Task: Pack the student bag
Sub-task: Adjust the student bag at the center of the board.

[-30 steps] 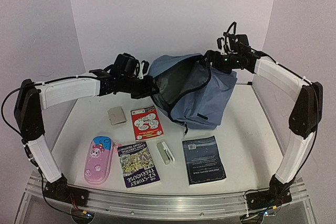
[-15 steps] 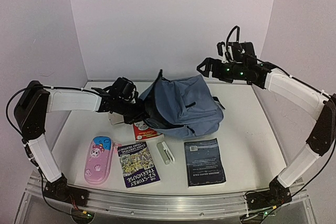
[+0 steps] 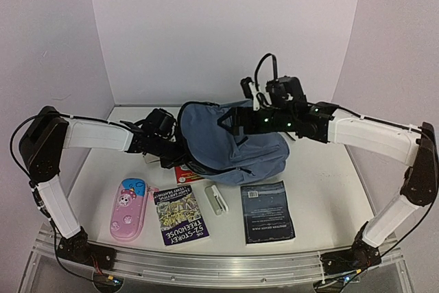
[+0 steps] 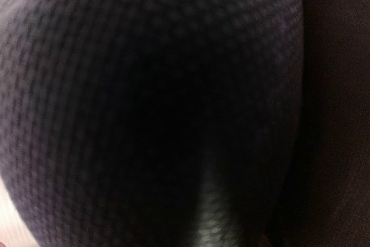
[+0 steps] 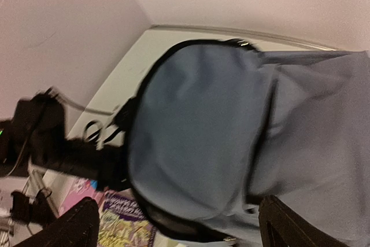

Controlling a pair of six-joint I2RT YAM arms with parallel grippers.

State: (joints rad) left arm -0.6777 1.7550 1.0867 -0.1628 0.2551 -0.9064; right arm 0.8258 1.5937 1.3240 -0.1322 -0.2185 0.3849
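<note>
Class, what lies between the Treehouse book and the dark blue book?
A small white stapler-like item, touching neither the Treehouse book nor the dark blue book; the top view shows it.

"52-STOREY TREEHOUSE", upside down, on the cover of the purple book [image 3: 180,214]; other print illegible.

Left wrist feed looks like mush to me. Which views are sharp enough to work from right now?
Top view: sharp and evenly lit, soft shadows only; the backpack and the Treehouse book read clearly. Left wrist view: useless, filled by dark, out-of-focus mesh fabric right against the lens. Right wrist view: bright but motion-blurred; the backpack outline holds, the left arm is smeared.
</note>
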